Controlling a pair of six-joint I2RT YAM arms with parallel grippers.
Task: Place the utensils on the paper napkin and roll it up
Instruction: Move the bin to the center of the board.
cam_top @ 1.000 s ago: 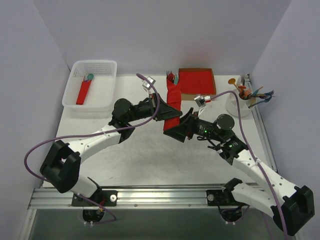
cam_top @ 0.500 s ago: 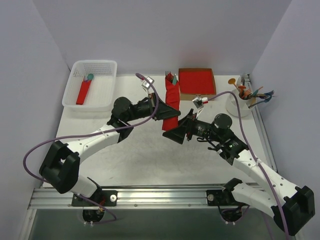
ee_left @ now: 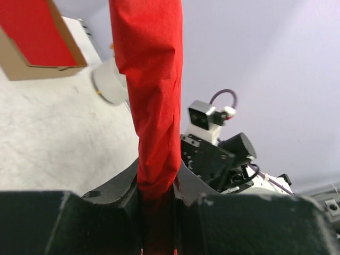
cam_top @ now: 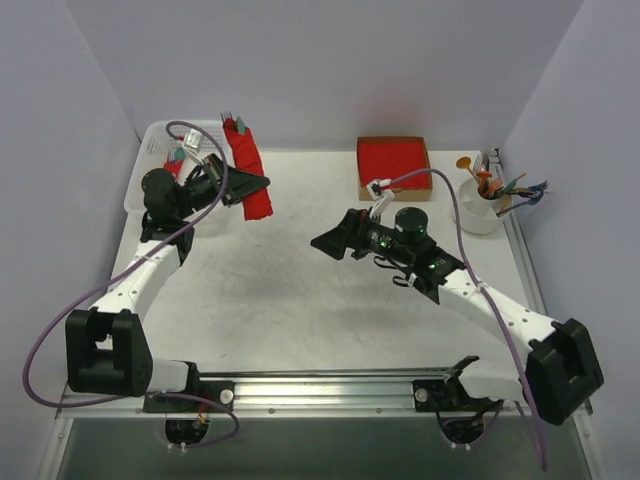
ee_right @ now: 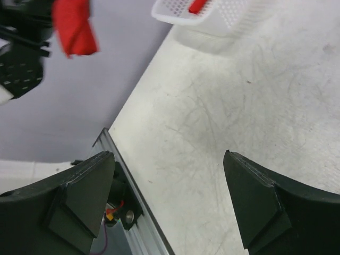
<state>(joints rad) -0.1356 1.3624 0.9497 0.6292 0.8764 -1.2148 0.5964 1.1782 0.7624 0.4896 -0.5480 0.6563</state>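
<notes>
The paper napkin (cam_top: 247, 160) is a narrow red roll, and the grey tines of the utensils (cam_top: 232, 120) stick out of its far end. My left gripper (cam_top: 252, 188) is shut on the roll's lower part and holds it in the air just right of the white basket (cam_top: 152, 135) at the back left. In the left wrist view the roll (ee_left: 154, 106) rises straight out from between the jaws of that gripper (ee_left: 158, 194). My right gripper (cam_top: 327, 243) hangs open over the table's middle, well apart from the roll. Its view shows bare tabletop between the fingers (ee_right: 167, 202), and the roll (ee_right: 74, 26) far off.
Another red roll with a teal spoon head (cam_top: 177, 154) lies in the basket (ee_right: 212, 13). A cardboard box with a red napkin stack (cam_top: 393, 162) stands at the back centre. A white cup of colourful cutlery (cam_top: 480, 205) stands at the back right.
My left arm has swung from the table's middle to the back left, carrying the roll toward the basket. My right gripper opened wider and now stands apart from the roll.
</notes>
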